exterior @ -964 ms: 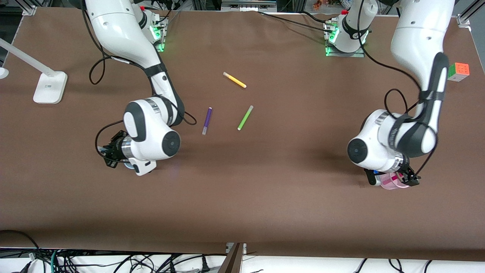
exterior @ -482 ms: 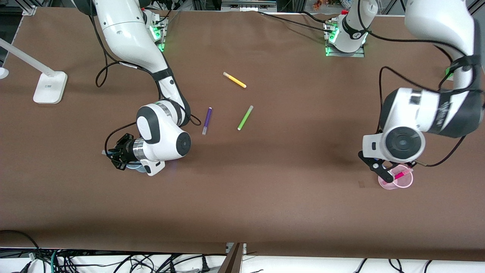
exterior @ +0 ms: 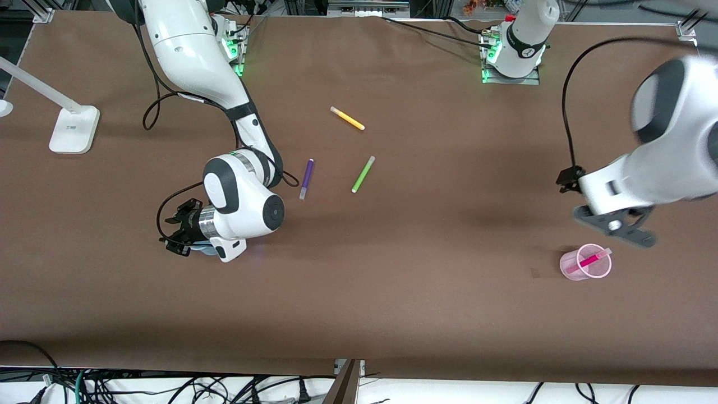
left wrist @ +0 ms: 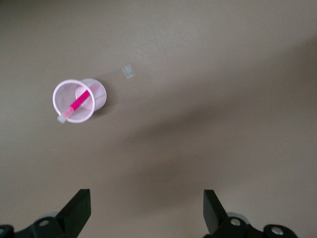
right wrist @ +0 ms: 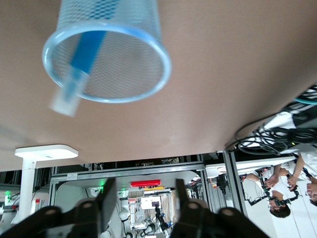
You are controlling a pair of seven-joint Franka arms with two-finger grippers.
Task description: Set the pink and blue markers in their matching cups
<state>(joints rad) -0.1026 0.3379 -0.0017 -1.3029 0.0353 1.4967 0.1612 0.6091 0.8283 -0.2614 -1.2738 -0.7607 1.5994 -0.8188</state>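
The pink cup (exterior: 586, 262) stands upright near the left arm's end of the table, with the pink marker (exterior: 588, 260) leaning inside it. My left gripper (exterior: 615, 228) is open and empty, raised above the table beside the cup. Its wrist view shows the pink cup (left wrist: 95, 94) and the pink marker (left wrist: 78, 102) well clear of the left gripper (left wrist: 147, 213). My right gripper (exterior: 178, 230) is held tilted above the table by the blue cup (exterior: 203, 249), which the arm mostly hides. The right wrist view shows the blue cup (right wrist: 133, 54) holding the blue marker (right wrist: 84, 52), with the right gripper (right wrist: 143, 198) open and clear of it.
A purple pen (exterior: 305, 178), a green pen (exterior: 363, 174) and a yellow pen (exterior: 347, 118) lie mid-table. A white lamp base (exterior: 74, 130) stands at the right arm's end. A small clear scrap (left wrist: 129, 71) lies on the table beside the pink cup.
My left gripper has let go of the pink marker, which stays in the pink cup, and has lifted up and away. My right gripper has shifted slightly beside the blue cup.
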